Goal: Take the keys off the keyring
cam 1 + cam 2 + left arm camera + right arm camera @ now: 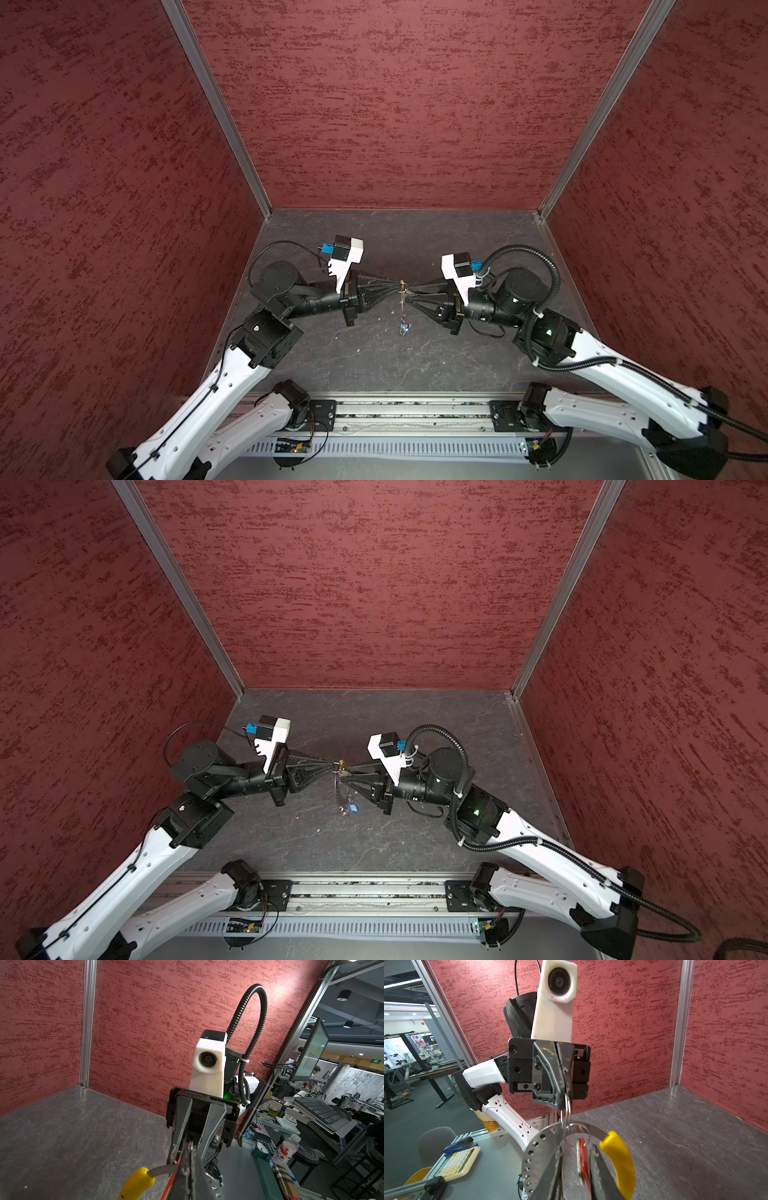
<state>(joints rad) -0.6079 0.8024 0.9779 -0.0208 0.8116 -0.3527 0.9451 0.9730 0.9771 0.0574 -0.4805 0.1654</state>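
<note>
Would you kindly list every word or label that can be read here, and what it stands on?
"C水": on the label of the bottle; its smaller print is blurred.
The green sign: too small to read.
The calculator keys: blurred.
Nothing else is legible.

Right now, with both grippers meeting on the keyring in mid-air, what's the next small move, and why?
Probably close the right gripper firmly on the red tag: its fingers flank the tag but a firm grip isn't clear, while the left gripper is shut on a silver ring, steadying the keyring for a pull.
</note>
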